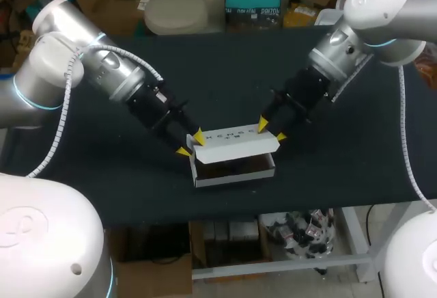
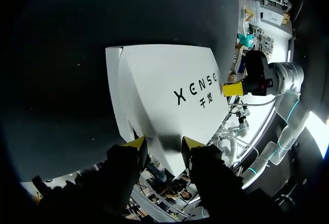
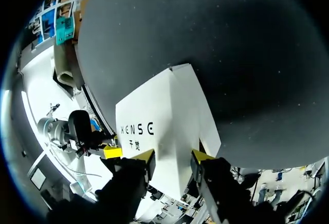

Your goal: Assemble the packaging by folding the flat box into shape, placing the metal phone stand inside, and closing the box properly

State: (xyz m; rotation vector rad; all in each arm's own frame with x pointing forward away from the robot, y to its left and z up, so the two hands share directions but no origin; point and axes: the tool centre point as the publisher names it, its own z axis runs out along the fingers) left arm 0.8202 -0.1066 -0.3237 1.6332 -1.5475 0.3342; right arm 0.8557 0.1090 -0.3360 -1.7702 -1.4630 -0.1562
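A white box (image 1: 235, 168) stands on the black table, its printed lid (image 1: 235, 139) hinged at the back and lifted at the front over a dark inside. No phone stand can be made out in there. My left gripper (image 1: 190, 143) is at the lid's left end, fingers open, the lid's (image 2: 164, 90) end running in between the tips. My right gripper (image 1: 271, 131) is at the lid's right end, also open, with that lid (image 3: 164, 126) end between its tips. In the wrist views my left gripper (image 2: 164, 146) and my right gripper (image 3: 174, 158) each face the other across the box.
The black table (image 1: 102, 175) has bare room on all sides of the box. Its front edge (image 1: 218, 214) lies a short way in front of the box.
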